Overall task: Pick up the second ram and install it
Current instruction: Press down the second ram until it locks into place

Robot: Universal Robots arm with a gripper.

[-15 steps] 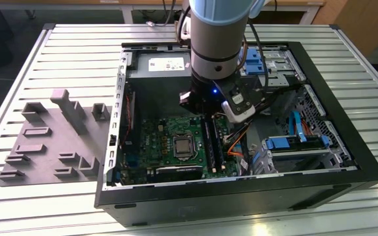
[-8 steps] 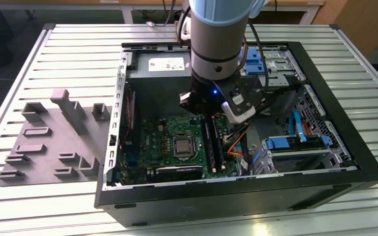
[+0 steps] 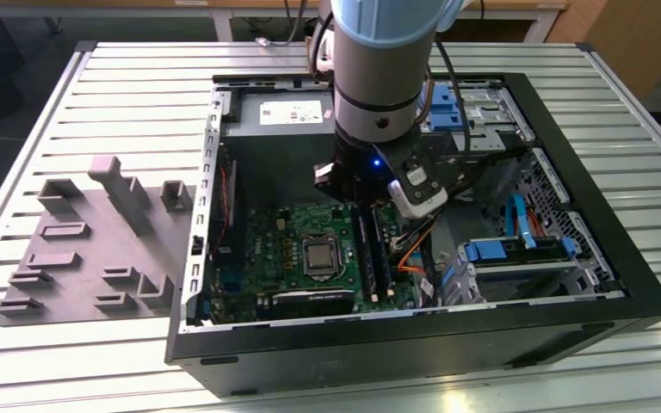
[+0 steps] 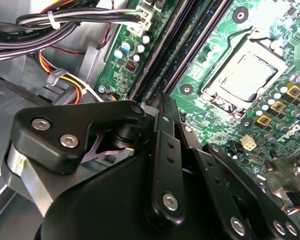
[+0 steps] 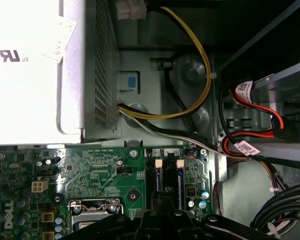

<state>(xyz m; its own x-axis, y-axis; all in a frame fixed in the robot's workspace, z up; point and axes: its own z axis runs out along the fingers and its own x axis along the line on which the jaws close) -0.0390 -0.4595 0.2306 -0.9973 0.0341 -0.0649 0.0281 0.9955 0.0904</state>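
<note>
Black metal gripper point(image 4: 160, 107) sat low over the green motherboard point(image 4: 270, 30), at its long black slots point(image 4: 190, 45); fingers shut, and whether they held the ram could not be told.

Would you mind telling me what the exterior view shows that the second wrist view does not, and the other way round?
Exterior view alone: the open computer case lying on a slatted table, the grey holder blocks at the exterior view's left, blue drive brackets, and the robot arm reaching down into the case.

Second wrist view alone: a close look at the black gripper linkage and a bundle of black cables.

Both: the green motherboard, its processor socket and the long black memory slots.
</note>
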